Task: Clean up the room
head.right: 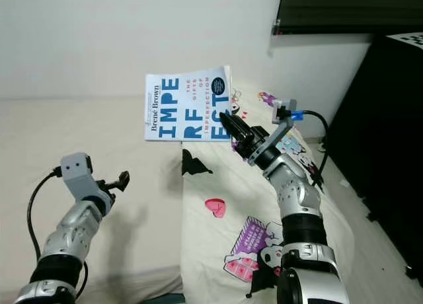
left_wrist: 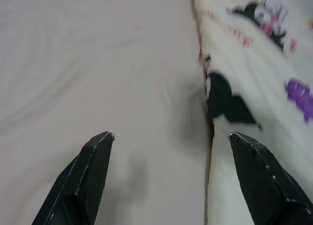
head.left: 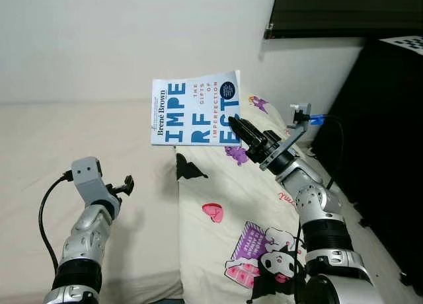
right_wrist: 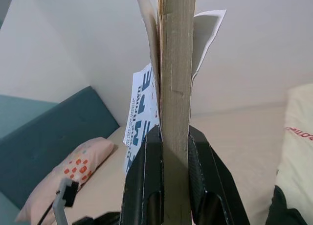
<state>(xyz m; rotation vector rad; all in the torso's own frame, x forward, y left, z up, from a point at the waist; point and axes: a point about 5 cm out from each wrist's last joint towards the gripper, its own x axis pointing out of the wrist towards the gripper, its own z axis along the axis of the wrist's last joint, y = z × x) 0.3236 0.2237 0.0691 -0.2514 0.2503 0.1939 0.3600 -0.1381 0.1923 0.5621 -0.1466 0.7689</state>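
Above the bed (head.left: pixel 99 145), right gripper (head.left: pixel 239 128) clamps a book (head.left: pixel 195 112); left gripper (left_wrist: pixel 168 142) spread wide.

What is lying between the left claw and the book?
Nothing solid: beyond the open left claw lies bare sheet, and the book hangs in air, in the left eye view.

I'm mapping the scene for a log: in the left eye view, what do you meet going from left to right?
Left gripper → book held up over the bed → right gripper clamped on the book's edge → black cabinet.
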